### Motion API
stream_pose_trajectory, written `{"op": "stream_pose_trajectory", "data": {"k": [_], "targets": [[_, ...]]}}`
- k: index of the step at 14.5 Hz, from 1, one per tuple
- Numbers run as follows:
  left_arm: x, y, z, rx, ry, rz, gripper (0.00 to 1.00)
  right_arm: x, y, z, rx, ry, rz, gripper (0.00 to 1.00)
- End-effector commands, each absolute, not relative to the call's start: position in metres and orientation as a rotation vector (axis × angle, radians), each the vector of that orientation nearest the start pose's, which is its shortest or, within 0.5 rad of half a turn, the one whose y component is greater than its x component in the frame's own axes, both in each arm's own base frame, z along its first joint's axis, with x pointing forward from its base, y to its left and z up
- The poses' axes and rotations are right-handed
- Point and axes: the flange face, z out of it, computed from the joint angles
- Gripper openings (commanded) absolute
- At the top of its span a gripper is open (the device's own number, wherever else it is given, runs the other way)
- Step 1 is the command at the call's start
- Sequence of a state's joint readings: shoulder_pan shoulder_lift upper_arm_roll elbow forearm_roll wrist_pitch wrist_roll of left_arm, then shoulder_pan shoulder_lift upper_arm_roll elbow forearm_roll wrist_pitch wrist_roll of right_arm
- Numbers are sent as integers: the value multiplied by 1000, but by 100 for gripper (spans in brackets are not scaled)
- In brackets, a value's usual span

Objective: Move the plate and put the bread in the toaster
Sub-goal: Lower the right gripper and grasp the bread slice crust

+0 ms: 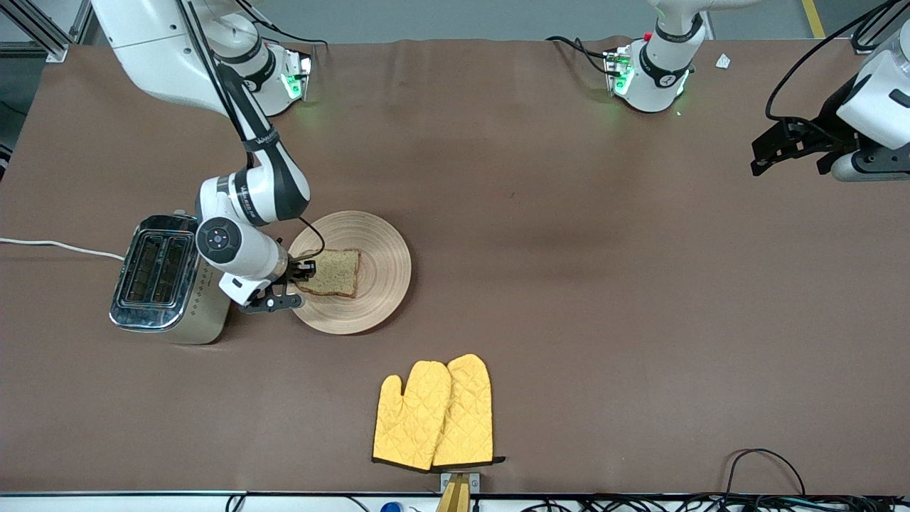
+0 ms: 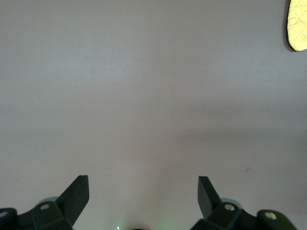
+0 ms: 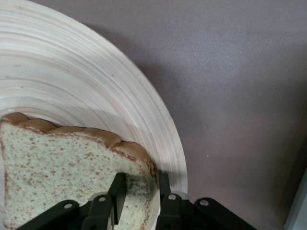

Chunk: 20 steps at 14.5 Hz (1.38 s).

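The pale wooden plate (image 1: pixel 380 245) lies on the table beside the toaster (image 1: pixel 160 281), toward the right arm's end. The brown bread (image 1: pixel 335 272) lies on the plate. My right gripper (image 1: pixel 302 274) is low between toaster and plate, closing on the bread's edge nearest the toaster. In the right wrist view the gripper's fingers are still apart at the crust of the bread (image 3: pixel 62 163) at the rim of the plate (image 3: pixel 72 81). My left gripper (image 1: pixel 771 153) waits open and empty above the table at the left arm's end; in its own view the left gripper (image 2: pixel 144 191) shows mostly bare cloth.
A pair of yellow oven mitts (image 1: pixel 435 414) lies nearer to the front camera than the plate; a mitt tip shows in the left wrist view (image 2: pixel 297 24). The toaster's white cord (image 1: pixel 57 247) runs off the right arm's end of the table. Brown cloth covers the table.
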State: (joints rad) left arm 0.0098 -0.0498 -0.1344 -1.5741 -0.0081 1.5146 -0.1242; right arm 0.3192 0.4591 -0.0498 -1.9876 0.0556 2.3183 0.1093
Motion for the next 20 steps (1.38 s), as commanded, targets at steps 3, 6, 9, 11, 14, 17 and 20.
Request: {"op": "stream_pose_trajectory", "data": {"k": [3, 6, 9, 11, 14, 17, 20], "targets": [[523, -67, 649, -3116, 0, 13, 100, 566, 157, 222, -3140, -211, 192, 26], [523, -69, 649, -3116, -7, 13, 100, 565, 158, 222, -3141, -216, 202, 16], [523, -69, 649, -3116, -7, 13, 100, 565, 158, 222, -3141, -214, 202, 2], [523, -69, 647, -3115, -7, 17, 100, 566, 158, 222, -3140, -212, 202, 0], [524, -69, 646, -3116, -7, 20, 100, 566, 161, 225, -3141, -203, 204, 0], [525, -69, 646, -3115, -7, 17, 100, 571, 186, 270, -3142, -191, 176, 0], [525, -69, 646, -3115, -7, 17, 100, 589, 193, 345, -3160, -221, 192, 0]]}}
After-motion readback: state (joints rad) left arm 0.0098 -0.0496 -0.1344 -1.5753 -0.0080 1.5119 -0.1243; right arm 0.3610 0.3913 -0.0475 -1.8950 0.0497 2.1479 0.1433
